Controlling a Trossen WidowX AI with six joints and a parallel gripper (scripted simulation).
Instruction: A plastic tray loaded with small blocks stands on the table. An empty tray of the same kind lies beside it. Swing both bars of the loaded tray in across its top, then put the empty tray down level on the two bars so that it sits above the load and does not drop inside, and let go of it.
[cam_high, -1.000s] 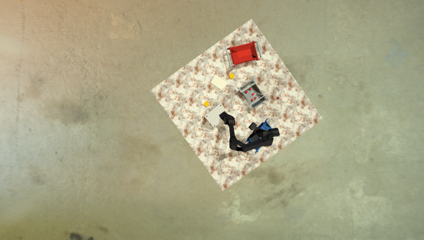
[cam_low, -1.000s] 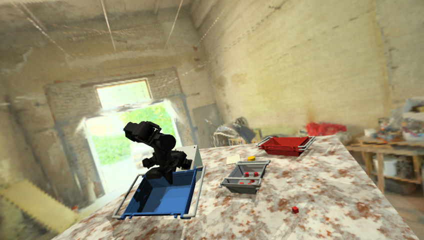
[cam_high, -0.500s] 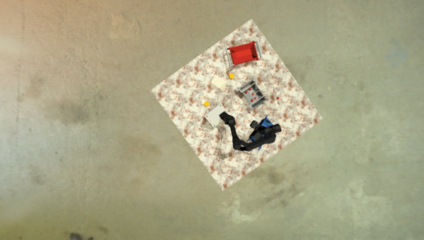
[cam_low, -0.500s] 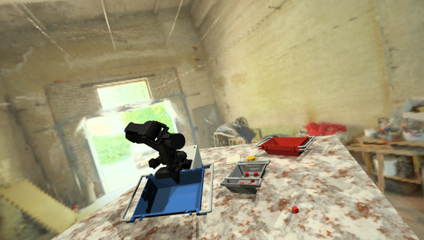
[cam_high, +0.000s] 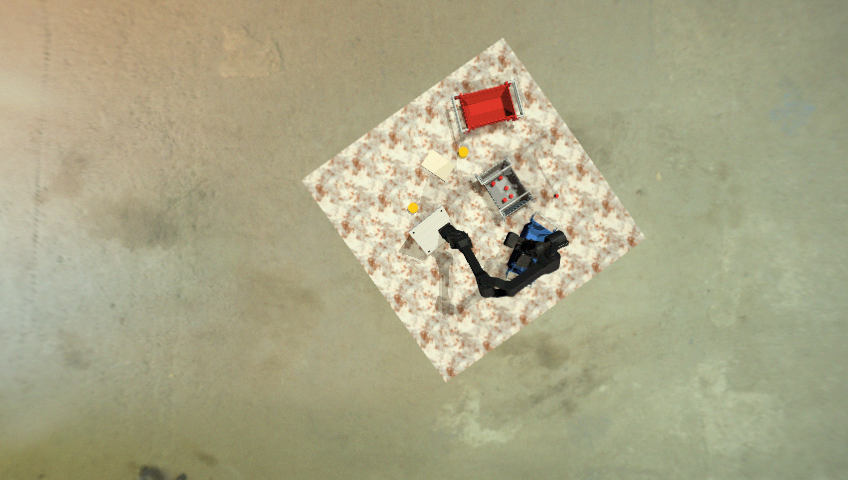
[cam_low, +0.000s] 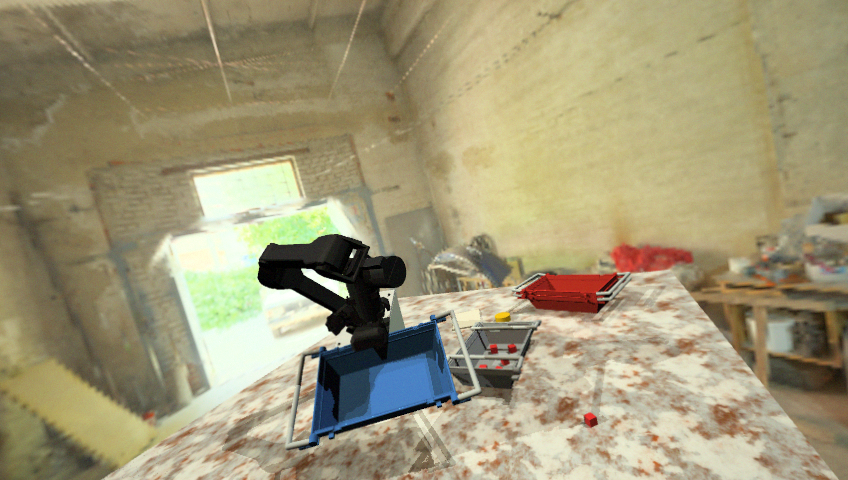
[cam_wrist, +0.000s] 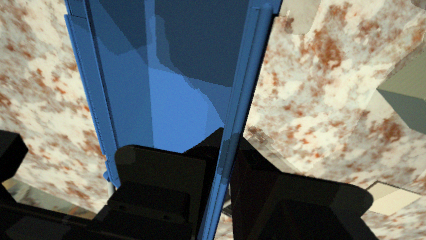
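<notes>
The loaded grey tray (cam_high: 516, 183) (cam_low: 487, 377) stands on the table with several red blocks (cam_low: 511, 347) (cam_high: 505, 188) inside. Its near bar (cam_low: 493, 358) lies across the top; its other bar (cam_low: 508, 324) lies at the far end, and how far in is hard to tell. My gripper (cam_low: 382, 353) (cam_wrist: 227, 133) is shut on one long wall of the empty blue tray (cam_high: 538, 230) (cam_low: 398, 383) (cam_wrist: 175, 107). It holds the blue tray raised and tilted, off to one side of the grey tray. The blue tray's bars stick out past its ends. The arm partly hides it from above.
A red tray (cam_high: 487, 108) (cam_low: 577, 285) stands at the far corner. A loose red block (cam_high: 556, 195) (cam_low: 590, 419) lies beside the grey tray. A cream block (cam_high: 436, 165), two yellow discs (cam_high: 463, 152) (cam_high: 413, 207) and a white box (cam_high: 428, 231) under the arm's base stand on the other side.
</notes>
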